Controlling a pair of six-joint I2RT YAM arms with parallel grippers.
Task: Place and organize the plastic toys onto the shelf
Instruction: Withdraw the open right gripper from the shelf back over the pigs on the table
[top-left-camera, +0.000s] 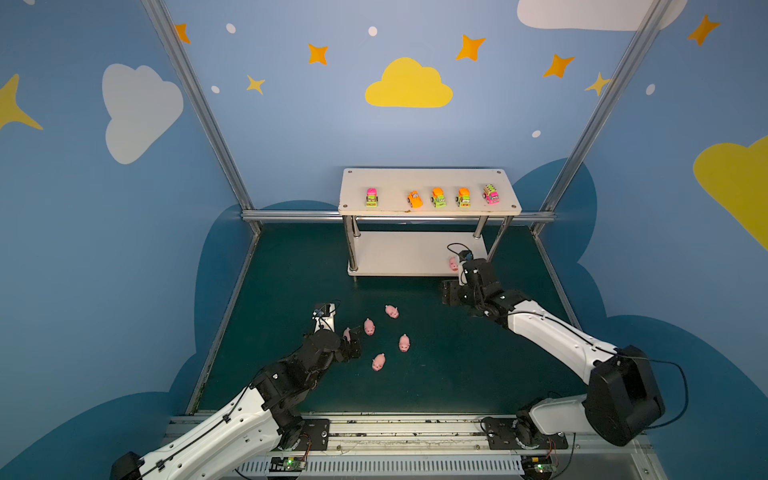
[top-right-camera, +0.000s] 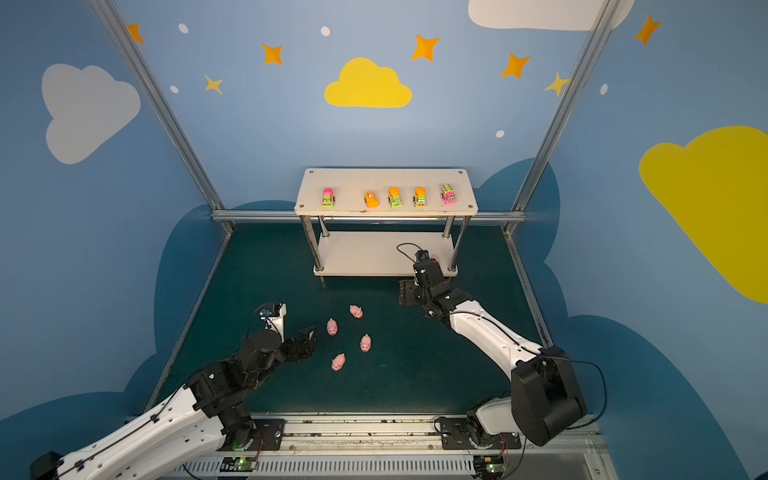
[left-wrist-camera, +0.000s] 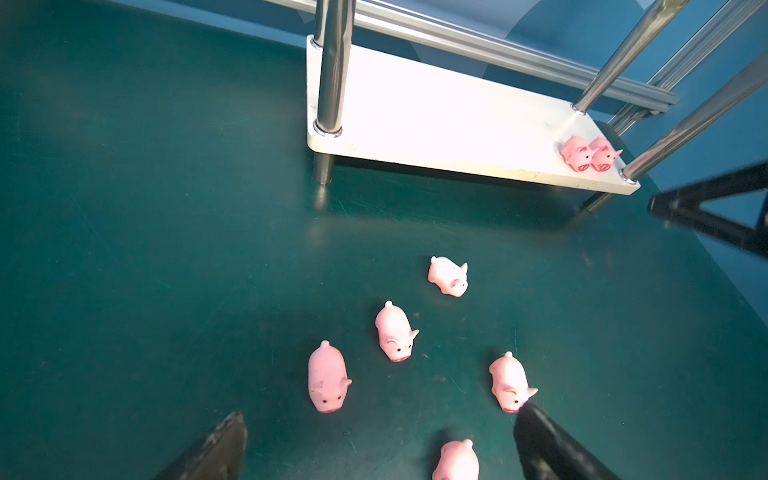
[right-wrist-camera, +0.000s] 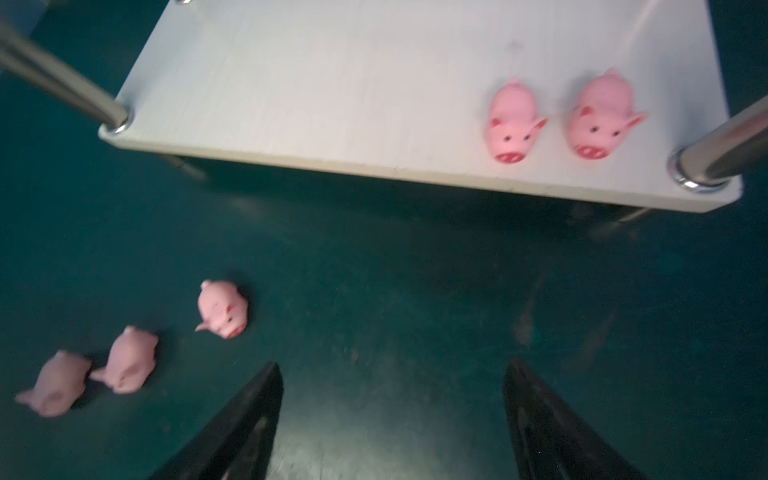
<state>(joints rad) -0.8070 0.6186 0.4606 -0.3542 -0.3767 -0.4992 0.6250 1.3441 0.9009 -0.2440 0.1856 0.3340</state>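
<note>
Toy vehicles (top-left-camera: 438, 197): 5, all in one row on the top board of the shelf (top-left-camera: 428, 178). Four sit bunched toward its right end and one pink-and-green one (top-left-camera: 372, 197) sits apart toward its left end.

Pigs: 7. Two (right-wrist-camera: 513, 122) (right-wrist-camera: 600, 118) stand side by side on the shelf's lower board, at its front right corner, just beside the chrome leg (right-wrist-camera: 715, 160), snouts toward the front edge. Five lie loose on the green mat (top-left-camera: 457, 365) in front of the shelf, off toward its left end (left-wrist-camera: 449, 276) (left-wrist-camera: 395, 332) (left-wrist-camera: 328, 378) (left-wrist-camera: 511, 382) (left-wrist-camera: 455, 459).

Left arm (top-left-camera: 232, 424) reaches low across the mat toward the shelf, wrist tipped down over the loose pigs. Left gripper (left-wrist-camera: 381, 413) has its jaws wide apart and holds nothing. The nearest pig lies within the span of the jaws. Another has its snout right at one fingertip (left-wrist-camera: 530, 415); contact can't be told. The other three lie ahead of the jaws, shelf-side.

Right arm (top-left-camera: 552, 332) stretches to the shelf's front right corner, at lower-board height. Right gripper (right-wrist-camera: 393, 363) also has its jaws apart with only bare mat between them. It hangs just off the shelf's front edge, and the two shelf pigs sit ahead of the jaws, clear of them. The right wrist view is blurred.
</note>
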